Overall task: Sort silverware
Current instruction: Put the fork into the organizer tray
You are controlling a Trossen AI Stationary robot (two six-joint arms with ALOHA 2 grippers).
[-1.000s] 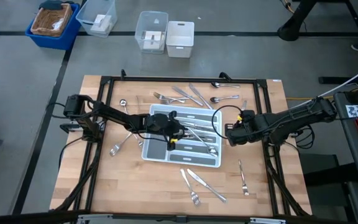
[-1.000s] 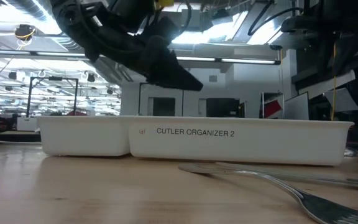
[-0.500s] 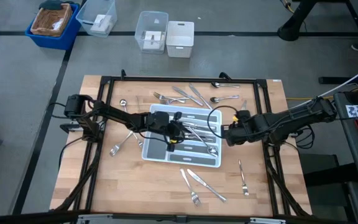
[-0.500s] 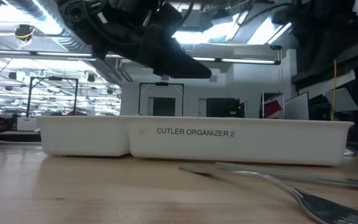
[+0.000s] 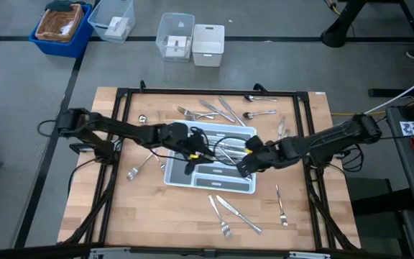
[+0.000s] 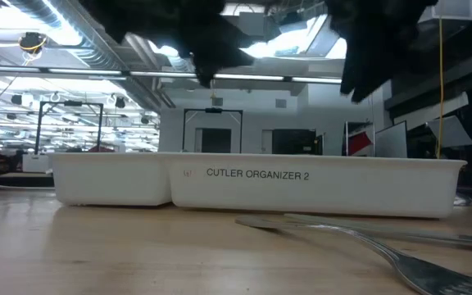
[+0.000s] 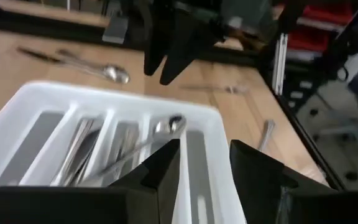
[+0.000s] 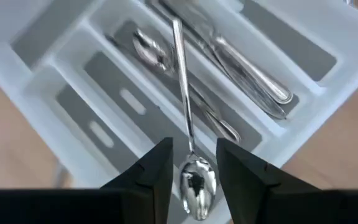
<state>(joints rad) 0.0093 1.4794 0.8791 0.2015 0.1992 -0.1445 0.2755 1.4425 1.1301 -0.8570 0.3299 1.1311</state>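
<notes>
The white tray (image 5: 210, 188) with grey compartments stands mid-table and holds several pieces of silverware (image 8: 247, 68). One spoon (image 8: 182, 81) lies slanted across the tray's dividers, its bowl (image 7: 174, 123) near the rim. My left gripper (image 5: 196, 155) hovers open over the tray's left half, its fingers (image 7: 160, 168) with nothing between them. My right gripper (image 5: 243, 167) hangs open over the right half, tilted down, its fingertips (image 8: 160, 155) to either side of the spoon's bowl as seen from above it, but well above it. More silverware (image 5: 218, 109) lies loose on the wood around the tray.
Loose forks, knives and spoons (image 5: 261, 113) lie beyond the tray, left of it (image 5: 139, 167) and in front of it (image 5: 232, 208) (image 5: 282, 205). A fork (image 6: 400, 254) lies near the low camera. A black frame (image 5: 192, 91) borders the table. Bins (image 5: 192, 39) stand on the floor behind.
My left gripper has risen above the tray, drawn back a little toward the table's left edge, and rolled. My right gripper has swung from the tray's right rim toward the left, over the tray, rolling and tipping downward. Both have stayed open.
</notes>
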